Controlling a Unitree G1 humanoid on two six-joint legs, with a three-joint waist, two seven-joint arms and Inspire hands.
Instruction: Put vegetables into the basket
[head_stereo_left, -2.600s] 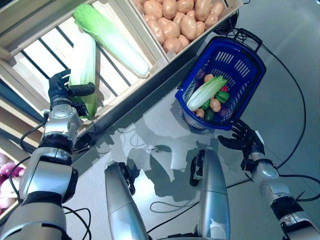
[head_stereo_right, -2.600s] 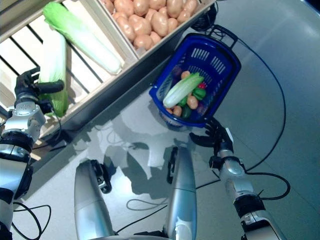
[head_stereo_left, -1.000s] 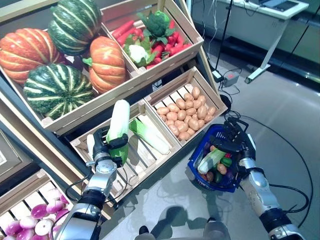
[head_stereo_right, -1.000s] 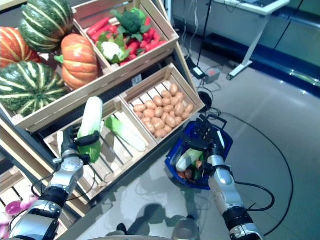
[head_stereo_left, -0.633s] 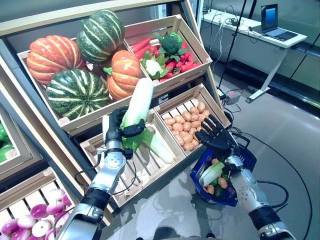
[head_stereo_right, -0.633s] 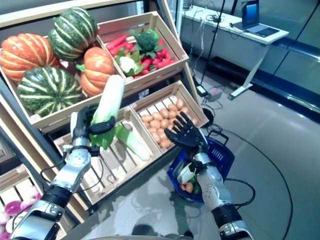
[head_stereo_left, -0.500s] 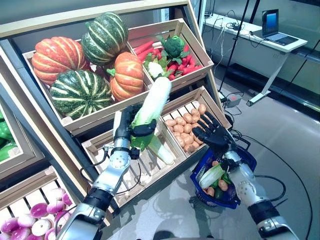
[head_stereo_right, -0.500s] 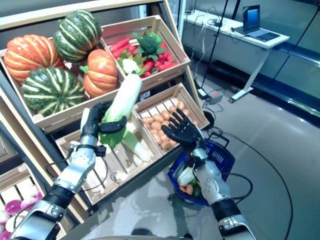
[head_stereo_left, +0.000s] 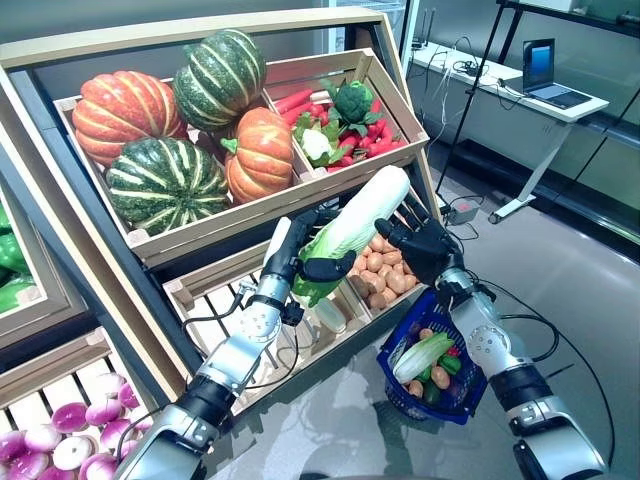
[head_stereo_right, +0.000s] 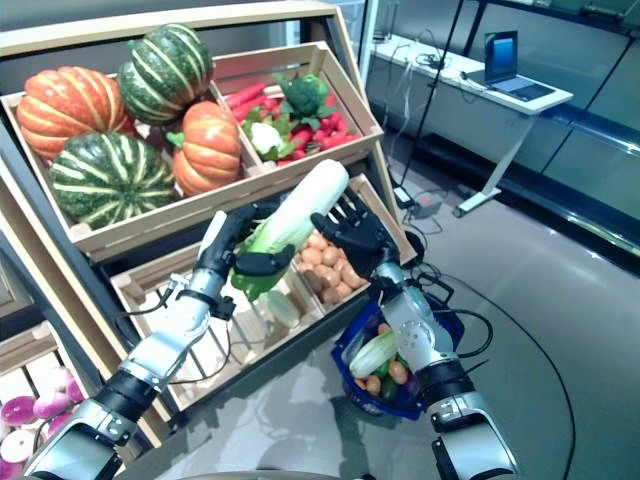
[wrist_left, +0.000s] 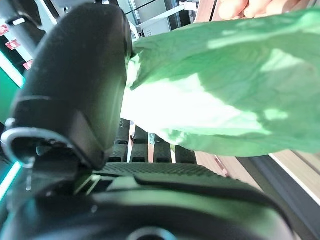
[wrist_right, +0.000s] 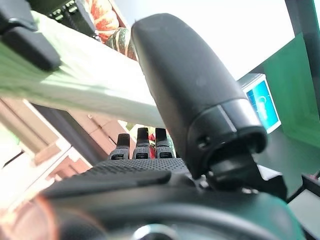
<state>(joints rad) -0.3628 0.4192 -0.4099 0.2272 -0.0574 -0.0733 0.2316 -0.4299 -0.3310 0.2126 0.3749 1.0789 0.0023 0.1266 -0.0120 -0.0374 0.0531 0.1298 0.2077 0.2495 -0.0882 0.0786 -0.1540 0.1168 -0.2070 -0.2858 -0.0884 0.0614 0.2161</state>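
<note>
One napa cabbage (head_stereo_left: 352, 229) held aloft above and left of the basket (head_stereo_left: 470, 372), left hand (head_stereo_left: 303, 262) wrapped round its leafy end. Right hand (head_stereo_left: 420, 243), fingers spread, sits by the white tip. Best to steady the tip, then lower it lengthwise beside the cabbage already inside.

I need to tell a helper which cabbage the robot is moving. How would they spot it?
Look at the wooden produce stand, in front of its lower potato crate. The napa cabbage is held aloft, slanted, in the left hand; one other cabbage lies in the blue basket, and another in the crate left of the potatoes.
</note>
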